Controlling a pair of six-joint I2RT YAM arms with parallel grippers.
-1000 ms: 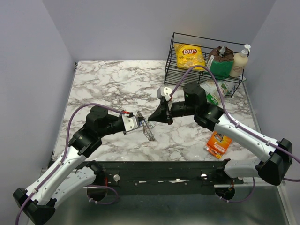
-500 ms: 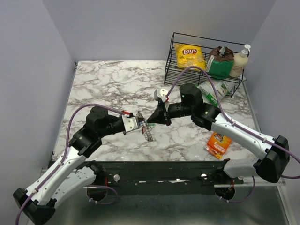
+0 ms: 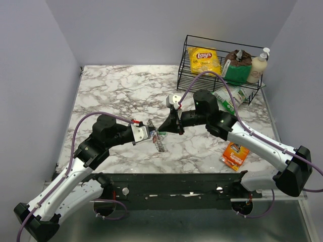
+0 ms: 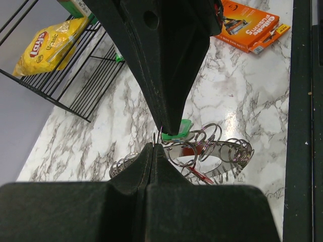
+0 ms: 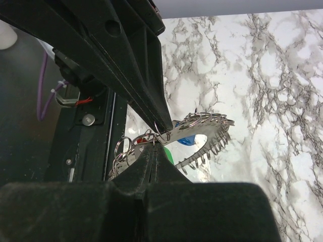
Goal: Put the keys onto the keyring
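Right gripper [image 3: 165,128] is pinched shut on a thin wire loop at the keyring's rim. Over the last second its arm has shifted only slightly, its tip already at the left gripper [image 3: 153,133], which stays clamped on the rim of the keyring [image 4: 224,149]. Across the last half second nothing more shifts, so I judge the approach finished and the fiddly part at hand: working at one of the small loops along the ring's rim.

By count, largest first:
- Two grippers, tip to tip.
- One wire basket [image 3: 184,65], well behind the right gripper.
- One orange packet [image 3: 235,154], lying well off to that gripper's outer side.
- One keyring, hanging tilted just below the two tips.
- Three keys: the green one just below the right tip, the red key [image 4: 202,176] just under the left tip, and the blue key [image 5: 186,141] just beyond both tips, beneath the ring's band.

The small loops are too tangled to count.
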